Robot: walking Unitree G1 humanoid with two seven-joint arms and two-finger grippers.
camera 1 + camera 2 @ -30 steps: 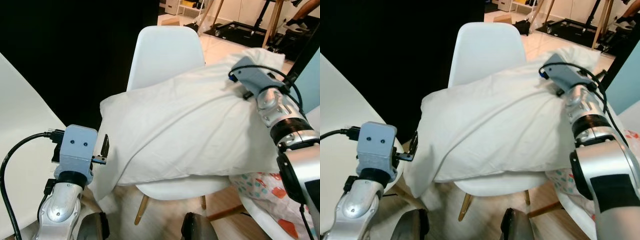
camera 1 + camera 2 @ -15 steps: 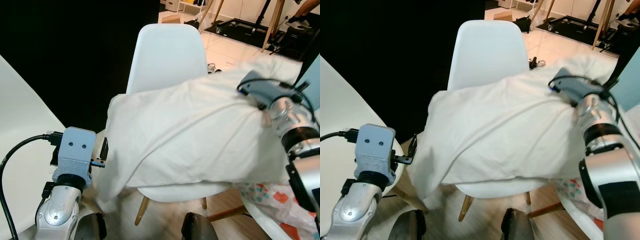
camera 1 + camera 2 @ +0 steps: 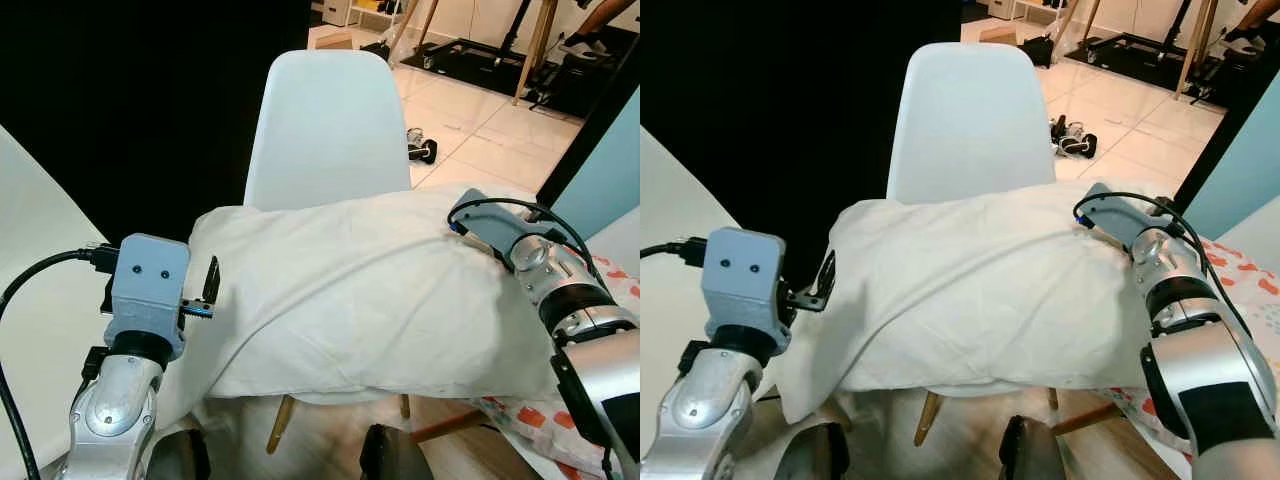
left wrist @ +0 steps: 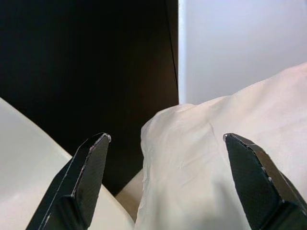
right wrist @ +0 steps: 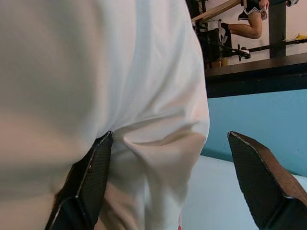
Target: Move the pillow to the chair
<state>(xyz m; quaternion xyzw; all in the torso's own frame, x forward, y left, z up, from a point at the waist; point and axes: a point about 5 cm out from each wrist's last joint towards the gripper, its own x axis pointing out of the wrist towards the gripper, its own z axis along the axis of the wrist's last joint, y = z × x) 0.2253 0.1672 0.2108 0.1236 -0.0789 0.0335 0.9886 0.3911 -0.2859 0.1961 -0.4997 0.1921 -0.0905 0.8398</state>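
Pillow resting across chair seat; overhang and slide-off risk.

The pillow [image 3: 370, 285] lies on the seat of the chair [image 3: 325, 120], long axis running from 9 o'clock to 3 o'clock in the head views, both ends projecting past the seat edges and the 9 o'clock corner drooping. The left gripper [image 4: 172, 187] stands spread just beside that corner, one finger [image 4: 84, 177] clear of the cloth. The right gripper [image 5: 168, 187] is also spread, one finger [image 5: 86, 177] pressed into the fabric near the 3 o'clock end. Likely fault: a snagged finger drags the pillow during withdrawal, or the unsupported overhang tips it toward 6 o'clock, off the front edge. Judged remedy: lift each gripper straight off the cloth before retracting.
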